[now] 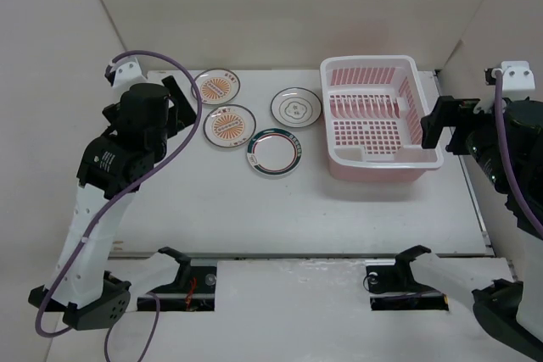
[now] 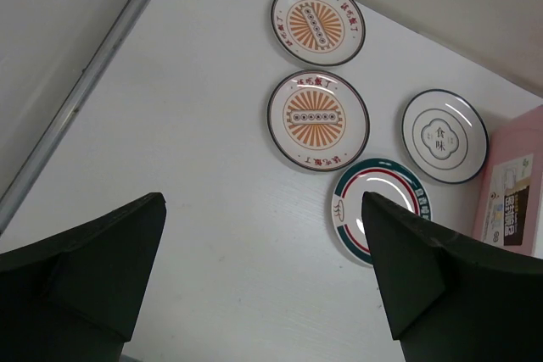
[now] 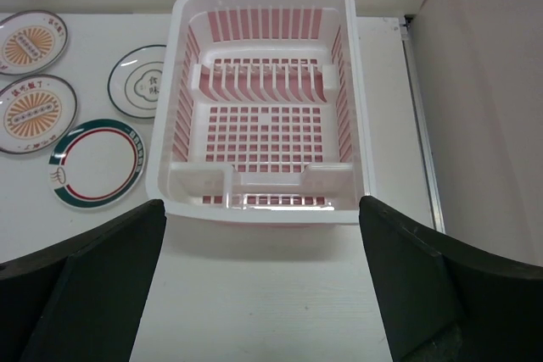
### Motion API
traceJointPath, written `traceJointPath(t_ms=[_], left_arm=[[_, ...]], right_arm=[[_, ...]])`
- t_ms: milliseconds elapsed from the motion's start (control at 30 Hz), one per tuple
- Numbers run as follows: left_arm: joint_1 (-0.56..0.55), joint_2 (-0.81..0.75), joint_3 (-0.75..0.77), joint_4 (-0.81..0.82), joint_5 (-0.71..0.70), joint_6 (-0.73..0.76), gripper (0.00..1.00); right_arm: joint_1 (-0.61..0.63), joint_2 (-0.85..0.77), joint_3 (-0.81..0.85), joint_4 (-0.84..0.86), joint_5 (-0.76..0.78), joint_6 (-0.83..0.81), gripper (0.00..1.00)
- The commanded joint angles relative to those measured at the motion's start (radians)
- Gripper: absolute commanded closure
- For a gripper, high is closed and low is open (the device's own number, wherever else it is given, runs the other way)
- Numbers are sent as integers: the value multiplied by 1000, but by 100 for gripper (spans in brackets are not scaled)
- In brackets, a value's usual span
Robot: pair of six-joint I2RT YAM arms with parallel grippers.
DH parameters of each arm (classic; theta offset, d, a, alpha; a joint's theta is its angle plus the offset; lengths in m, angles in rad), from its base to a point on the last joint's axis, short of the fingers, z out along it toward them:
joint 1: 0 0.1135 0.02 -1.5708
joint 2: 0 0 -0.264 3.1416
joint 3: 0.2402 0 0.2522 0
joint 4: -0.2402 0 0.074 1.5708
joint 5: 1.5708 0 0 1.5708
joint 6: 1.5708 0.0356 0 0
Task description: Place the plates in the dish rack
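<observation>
The left gripper [image 1: 178, 101] is hanging over the far left of the table [image 1: 254, 209] with its jaws spread wide and nothing between them. Just to its right the four plates are lying flat and face up, none loaded yet: the far sunburst plate [image 1: 217, 86], the near sunburst plate [image 1: 230, 125] closest to the fingertips, then the grey-flower plate [image 1: 296, 106] and the green-rimmed plate [image 1: 275, 152], which is almost touching the near sunburst plate. In the left wrist view they are sitting ahead of the fingers, not between them. A first pick seems to be the step in hand, and since a flat plate is offering little to pinch, the left arm is probably going to need one finger tipped low against a rim edge facing bare table, away from the neighbouring plates. Further right the dish rack [image 1: 369, 60] is standing empty, its divider prongs [image 3: 263, 86] upright across the middle, so a plate likely has to arrive on edge. At the rack's right side the right gripper [image 1: 431, 125] is hovering fully parted and empty, well apart from the plates.
</observation>
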Motion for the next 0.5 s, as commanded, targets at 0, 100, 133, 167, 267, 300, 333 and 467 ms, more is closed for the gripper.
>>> traceJointPath(t_ms=[0, 100, 133, 167, 267, 300, 333, 467], left_arm=[[1, -8, 43, 15, 5, 7, 0], [1, -8, 43, 15, 5, 7, 0], [1, -8, 43, 15, 5, 7, 0], [1, -8, 43, 15, 14, 7, 0], [1, 2, 43, 15, 27, 7, 0], [10, 2, 43, 15, 39, 7, 0], [11, 12, 52, 28, 54, 7, 0], [38, 22, 0, 120, 117, 18, 0]], right_arm=[[-9, -17, -12, 30, -4, 3, 0], [-9, -26, -12, 42, 5, -7, 0], [-9, -26, -12, 42, 5, -7, 0], [-9, -26, -12, 42, 5, -7, 0], [-9, -26, -12, 42, 14, -7, 0], [-9, -14, -12, 42, 14, -7, 0], [-9, -5, 0, 42, 1, -7, 0], [-9, 6, 13, 64, -65, -16, 0]])
